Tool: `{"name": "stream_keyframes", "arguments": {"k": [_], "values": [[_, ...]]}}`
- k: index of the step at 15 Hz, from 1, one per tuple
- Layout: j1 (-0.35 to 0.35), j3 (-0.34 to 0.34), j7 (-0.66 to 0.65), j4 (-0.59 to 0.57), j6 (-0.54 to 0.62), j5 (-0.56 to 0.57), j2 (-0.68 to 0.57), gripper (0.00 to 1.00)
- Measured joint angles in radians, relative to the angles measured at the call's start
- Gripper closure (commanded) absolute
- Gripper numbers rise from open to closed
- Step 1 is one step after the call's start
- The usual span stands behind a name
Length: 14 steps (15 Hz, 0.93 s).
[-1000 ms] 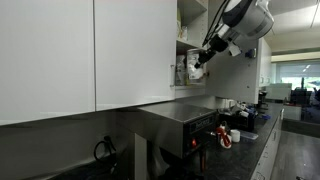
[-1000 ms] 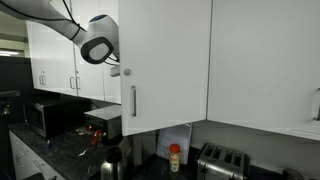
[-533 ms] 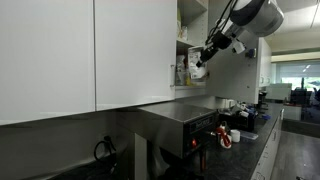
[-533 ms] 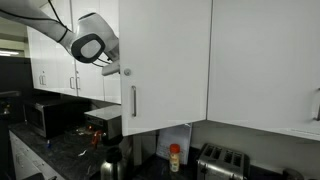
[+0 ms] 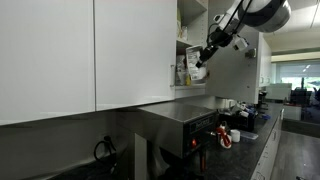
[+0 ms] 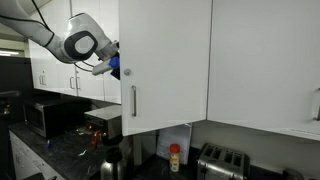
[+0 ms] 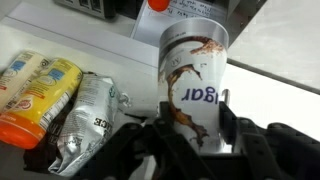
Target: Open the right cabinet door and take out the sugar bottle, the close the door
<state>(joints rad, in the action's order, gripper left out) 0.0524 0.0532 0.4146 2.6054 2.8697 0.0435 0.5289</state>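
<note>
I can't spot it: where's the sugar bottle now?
In the wrist view, the sugar bottle is at the shelf, between the fingers of the gripper, right of a crinkled silver packet.

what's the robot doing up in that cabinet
The Franka arm is reaching into the open upper cabinet. Its gripper straddles the sugar bottle, one finger on each side, and holds it at the shelf's front edge beside a foil packet and a yellow bottle. The door is not closed yet.
</note>
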Motion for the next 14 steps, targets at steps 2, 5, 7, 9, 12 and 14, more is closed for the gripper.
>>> {"name": "stream_keyframes", "arguments": {"k": [2,5,7,9,12,14], "values": [[0.005,-0.014,-0.03,0.004,-0.021,0.026,0.014,0.77],[0.016,-0.032,-0.057,0.006,-0.053,0.042,0.029,0.77],[0.034,-0.037,-0.06,0.006,-0.078,0.042,0.037,0.77],[0.069,-0.034,-0.06,0.006,-0.115,0.038,0.048,0.77],[0.125,-0.03,-0.059,0.008,-0.167,0.035,0.072,0.77],[0.164,-0.026,-0.056,0.011,-0.19,0.027,0.09,0.77]]}}
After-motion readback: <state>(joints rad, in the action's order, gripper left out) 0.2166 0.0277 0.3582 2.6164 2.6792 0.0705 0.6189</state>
